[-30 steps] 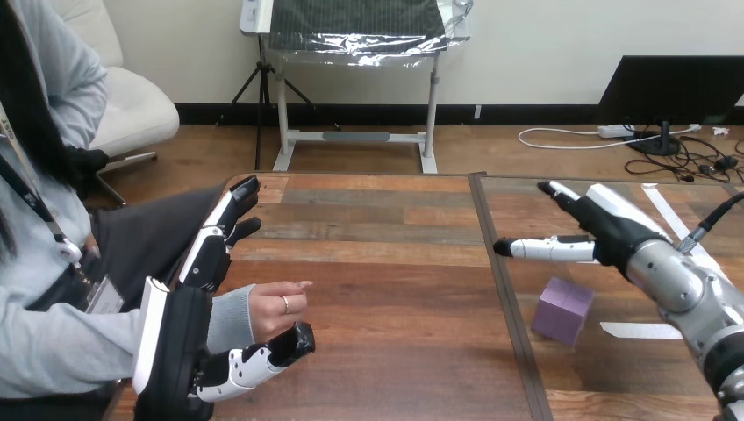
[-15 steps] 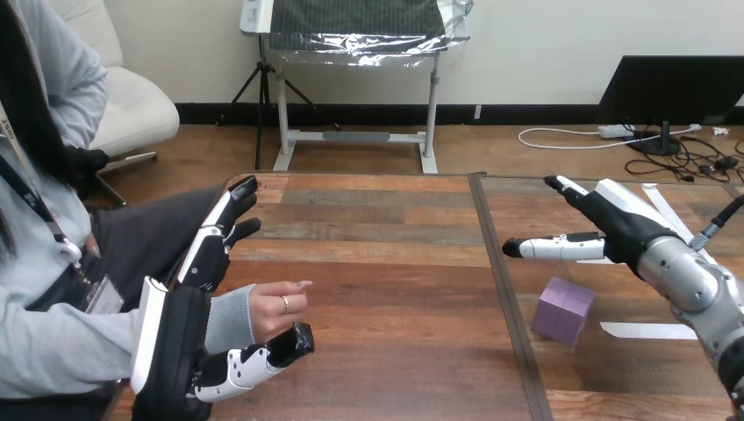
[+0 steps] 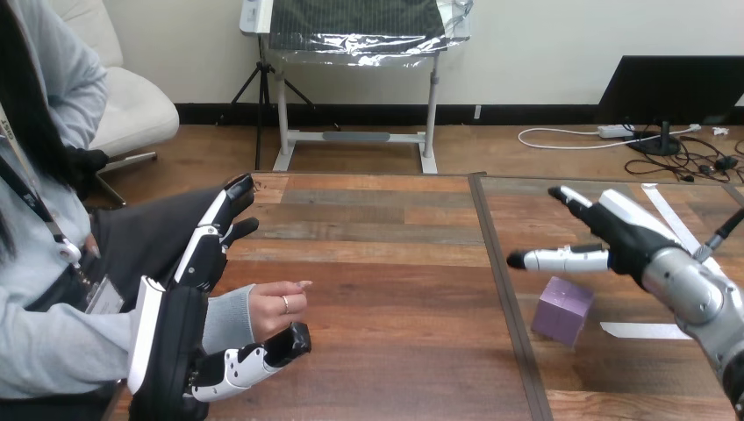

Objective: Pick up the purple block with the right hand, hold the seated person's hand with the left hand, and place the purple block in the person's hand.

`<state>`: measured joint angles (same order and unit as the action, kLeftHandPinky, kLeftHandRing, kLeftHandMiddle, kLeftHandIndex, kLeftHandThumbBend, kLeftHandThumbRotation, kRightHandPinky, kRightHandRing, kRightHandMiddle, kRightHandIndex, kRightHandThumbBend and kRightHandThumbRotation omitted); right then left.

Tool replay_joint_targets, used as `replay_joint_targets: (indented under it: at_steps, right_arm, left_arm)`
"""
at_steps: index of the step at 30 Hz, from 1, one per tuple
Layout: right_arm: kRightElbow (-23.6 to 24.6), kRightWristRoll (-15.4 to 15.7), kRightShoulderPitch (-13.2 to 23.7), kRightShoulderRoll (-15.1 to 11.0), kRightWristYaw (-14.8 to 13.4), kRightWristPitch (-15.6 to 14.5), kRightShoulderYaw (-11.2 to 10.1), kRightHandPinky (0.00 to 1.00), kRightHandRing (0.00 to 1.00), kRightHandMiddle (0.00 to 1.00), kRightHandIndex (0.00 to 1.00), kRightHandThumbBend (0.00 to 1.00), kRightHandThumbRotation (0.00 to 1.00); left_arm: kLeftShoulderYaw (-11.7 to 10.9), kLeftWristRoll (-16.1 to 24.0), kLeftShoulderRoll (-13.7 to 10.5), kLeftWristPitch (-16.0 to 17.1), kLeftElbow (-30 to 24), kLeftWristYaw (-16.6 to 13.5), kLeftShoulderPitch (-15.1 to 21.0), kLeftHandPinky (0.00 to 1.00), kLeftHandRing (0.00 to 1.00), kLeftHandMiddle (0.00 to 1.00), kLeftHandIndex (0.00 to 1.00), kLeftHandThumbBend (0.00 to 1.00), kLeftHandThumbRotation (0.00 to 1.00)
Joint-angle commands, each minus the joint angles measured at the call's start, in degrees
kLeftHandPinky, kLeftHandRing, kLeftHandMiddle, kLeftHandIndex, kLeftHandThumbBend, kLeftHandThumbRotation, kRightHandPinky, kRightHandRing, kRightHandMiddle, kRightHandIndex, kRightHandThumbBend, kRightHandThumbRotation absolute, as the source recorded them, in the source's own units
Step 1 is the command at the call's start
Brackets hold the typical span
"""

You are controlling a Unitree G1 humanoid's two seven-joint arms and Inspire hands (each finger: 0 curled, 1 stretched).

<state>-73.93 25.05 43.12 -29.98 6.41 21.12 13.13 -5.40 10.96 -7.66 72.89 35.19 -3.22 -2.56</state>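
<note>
Above purple block [image 3: 562, 310], R hand [image 3: 625, 235] hovers open, thumb out; L hand [image 3: 175, 344] open beside person's hand [image 3: 276, 307].

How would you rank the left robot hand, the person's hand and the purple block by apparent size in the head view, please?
1. left robot hand: clearly largest, though also nearest the camera.
2 and 3. person's hand and purple block: they look about alike, so I would not rank them.

The block [image 3: 562, 311] lies on the table [image 3: 395, 263], right of the person's hand [image 3: 276, 307].
</note>
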Motion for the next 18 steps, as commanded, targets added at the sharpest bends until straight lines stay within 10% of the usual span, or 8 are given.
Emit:
replay_joint_targets:
  at_steps: [1, 18]
  right_arm:
    - [3.0, 0.3, 0.6, -1.2, -1.1, 1.0, 0.4, 0.94, 1.0, 1.0, 1.0, 1.0, 0.57]
    - [3.7, 1.4, -1.9, -1.2, -1.9, 0.3, 0.7, 0.92, 1.0, 1.0, 1.0, 1.0, 0.55]
  left_arm:
    - [0.0, -0.5, -0.6, 1.1, -2.3, 0.0, 2.9, 0.83, 0.91, 0.92, 0.91, 1.0, 0.69]
    - [0.0, -0.9, -1.3, 0.3, -4.2, 0.2, 1.9, 0.84, 0.92, 0.93, 0.91, 1.0, 0.7]
